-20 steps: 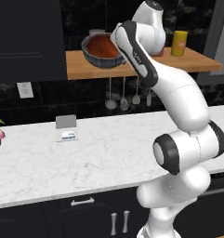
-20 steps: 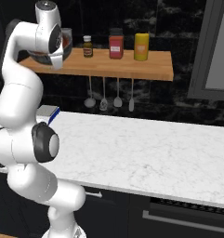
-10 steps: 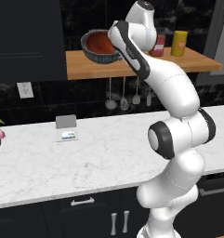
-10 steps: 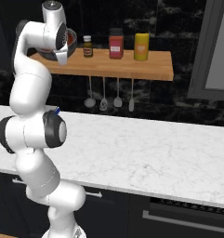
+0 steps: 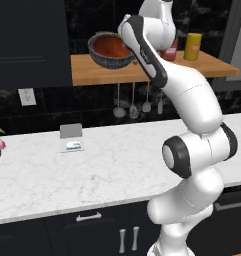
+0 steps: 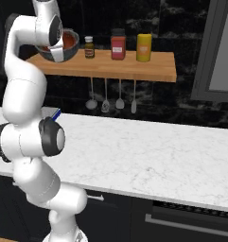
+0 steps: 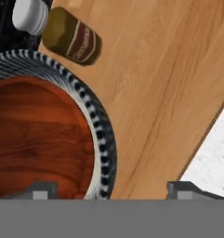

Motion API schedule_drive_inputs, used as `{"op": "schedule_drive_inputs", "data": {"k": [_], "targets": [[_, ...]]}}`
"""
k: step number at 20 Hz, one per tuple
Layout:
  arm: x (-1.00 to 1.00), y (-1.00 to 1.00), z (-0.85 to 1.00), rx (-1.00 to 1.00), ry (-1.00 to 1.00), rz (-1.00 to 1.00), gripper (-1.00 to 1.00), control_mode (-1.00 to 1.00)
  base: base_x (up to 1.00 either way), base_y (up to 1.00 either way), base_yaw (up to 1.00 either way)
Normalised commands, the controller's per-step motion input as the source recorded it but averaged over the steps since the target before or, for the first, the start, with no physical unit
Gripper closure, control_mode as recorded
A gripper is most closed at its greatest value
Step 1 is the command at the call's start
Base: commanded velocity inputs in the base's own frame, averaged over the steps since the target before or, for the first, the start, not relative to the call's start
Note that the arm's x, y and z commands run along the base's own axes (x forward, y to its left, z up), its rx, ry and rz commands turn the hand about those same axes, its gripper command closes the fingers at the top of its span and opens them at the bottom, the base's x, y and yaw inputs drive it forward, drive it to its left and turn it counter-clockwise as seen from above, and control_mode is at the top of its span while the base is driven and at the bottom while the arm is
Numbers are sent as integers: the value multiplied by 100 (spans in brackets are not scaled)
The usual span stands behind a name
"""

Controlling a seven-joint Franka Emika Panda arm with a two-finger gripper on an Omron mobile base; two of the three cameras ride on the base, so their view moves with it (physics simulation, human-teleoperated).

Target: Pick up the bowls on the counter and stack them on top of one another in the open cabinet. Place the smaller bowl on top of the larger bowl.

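Note:
On the open cabinet's wooden board (image 5: 92, 75) (image 6: 134, 71) (image 7: 155, 69) stands the larger bowl (image 5: 108, 59) (image 6: 58, 53) (image 7: 100, 135), dark grey with a striped rim. The smaller bowl (image 5: 112, 44) (image 6: 68, 38) (image 7: 34, 139), glossy rust-red, sits nested inside it. My gripper (image 7: 112, 189) hangs just above them and is open. Its jaws straddle the right rim of the stack: one fingertip (image 7: 43, 189) is over the red bowl's inside, the other over bare wood, and neither is closed on anything. The white marble counter (image 5: 117, 165) (image 6: 158, 151) lies below.
A small brown bottle (image 6: 89, 47) (image 7: 74, 37) stands right beside the bowls, then a red jar (image 6: 118, 44) and a yellow container (image 6: 144, 47) (image 5: 193, 46). Utensils (image 6: 110, 97) hang under the shelf. A small card stand (image 5: 71, 137) sits on the counter.
The jaws have gone from shut to wide open, letting go of the red bowl, which now rests in the grey one. The arm's elbow has swung up and sideways.

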Motion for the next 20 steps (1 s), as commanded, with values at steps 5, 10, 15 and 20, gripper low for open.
{"op": "schedule_drive_inputs", "data": {"k": [5, 10, 15, 20], "targets": [[-100, -19, -5, 0, -39, 0, -100, -100, 0, 0, 0], [-100, -64, -81, 3, -37, 0, -100, -100, 0, 0, 0], [-100, -89, -100, 0, -29, 0, -100, -100, 0, 0, 0], [-100, -93, -100, 1, -22, 0, -100, -100, 0, 0, 0]]}}
